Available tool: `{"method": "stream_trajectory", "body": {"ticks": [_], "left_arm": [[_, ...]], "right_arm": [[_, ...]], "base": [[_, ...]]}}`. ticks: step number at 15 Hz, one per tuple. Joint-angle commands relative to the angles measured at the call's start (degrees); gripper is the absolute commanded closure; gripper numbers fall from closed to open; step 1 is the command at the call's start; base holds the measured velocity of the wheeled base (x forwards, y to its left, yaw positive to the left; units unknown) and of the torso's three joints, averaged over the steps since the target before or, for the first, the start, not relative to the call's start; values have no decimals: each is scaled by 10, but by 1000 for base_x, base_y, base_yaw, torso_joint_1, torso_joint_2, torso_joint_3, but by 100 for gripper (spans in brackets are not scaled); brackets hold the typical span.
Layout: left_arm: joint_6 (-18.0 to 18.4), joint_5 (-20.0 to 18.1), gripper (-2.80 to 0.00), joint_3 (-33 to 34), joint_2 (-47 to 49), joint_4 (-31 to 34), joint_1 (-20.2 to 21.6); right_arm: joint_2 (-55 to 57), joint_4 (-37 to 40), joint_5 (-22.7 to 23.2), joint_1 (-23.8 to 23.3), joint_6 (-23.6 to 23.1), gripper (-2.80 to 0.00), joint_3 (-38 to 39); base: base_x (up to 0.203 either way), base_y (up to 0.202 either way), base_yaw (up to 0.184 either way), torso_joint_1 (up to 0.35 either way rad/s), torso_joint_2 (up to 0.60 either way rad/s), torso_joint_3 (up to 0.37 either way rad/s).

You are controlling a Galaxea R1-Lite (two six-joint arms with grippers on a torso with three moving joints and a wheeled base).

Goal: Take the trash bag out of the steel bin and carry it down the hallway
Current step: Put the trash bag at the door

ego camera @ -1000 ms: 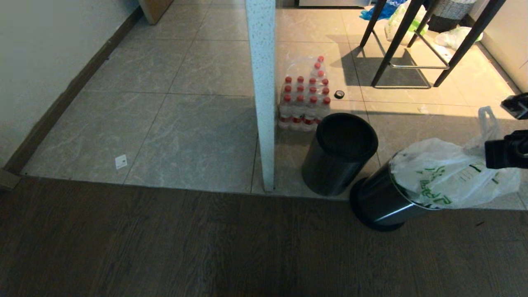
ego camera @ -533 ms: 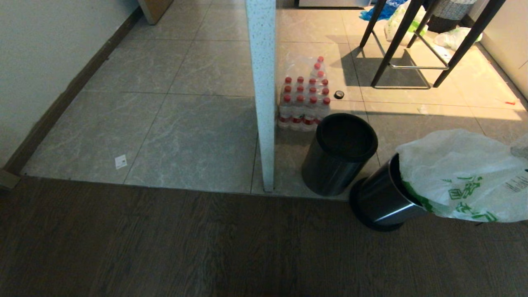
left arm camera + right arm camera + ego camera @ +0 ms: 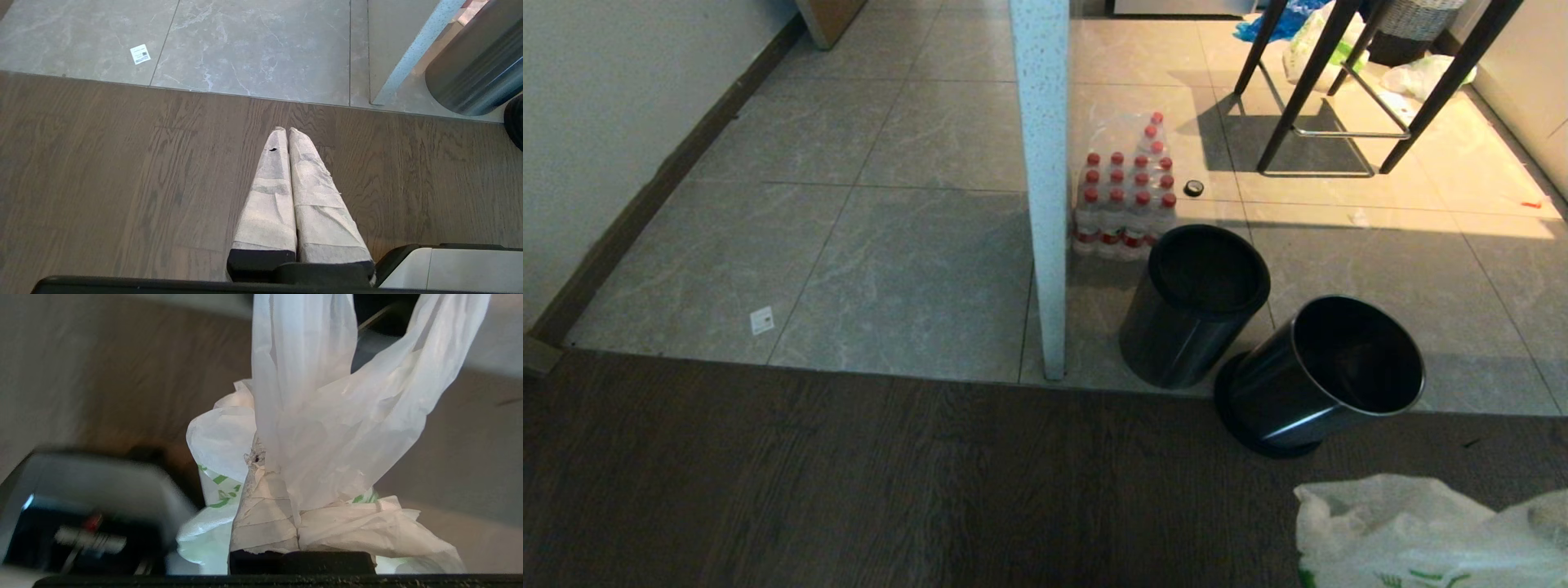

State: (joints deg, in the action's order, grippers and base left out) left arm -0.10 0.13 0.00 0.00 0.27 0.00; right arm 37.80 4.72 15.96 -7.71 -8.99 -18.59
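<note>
The steel bin leans tilted at the edge between tiles and wood floor, its mouth empty. The trash bag, thin white plastic with green print, hangs free of it at the near right corner of the head view. My right gripper is shut on the bag's bunched top, with a loop handle trailing beyond its fingers. It is outside the head view. My left gripper is shut and empty over the wood floor. The grey-tiled hallway floor runs along a white wall on the left.
A second dark bin stands upright against the tilted one, beside a white speckled post. A pack of red-capped water bottles sits behind it. Black stool legs and other bags are at the far right.
The bag has come out of the tilted bin and moved toward the near right corner. The bin now shows an empty mouth. The right gripper has left the head view.
</note>
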Motion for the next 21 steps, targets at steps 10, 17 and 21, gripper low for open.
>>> {"method": "stream_trajectory", "body": {"ticks": [10, 17, 21], "left_arm": [[0, 0, 0, 0, 0, 0, 0], [0, 0, 0, 0, 0, 0, 0], [0, 0, 0, 0, 0, 0, 0]], "right_arm": [[-355, -34, -88, 70, 53, 0, 158], [-379, -76, -166, 73, 114, 0, 187], [-379, -74, -166, 73, 117, 0, 187]], "base": [[0, 0, 0, 0, 0, 0], [0, 0, 0, 0, 0, 0], [0, 0, 0, 0, 0, 0]]}}
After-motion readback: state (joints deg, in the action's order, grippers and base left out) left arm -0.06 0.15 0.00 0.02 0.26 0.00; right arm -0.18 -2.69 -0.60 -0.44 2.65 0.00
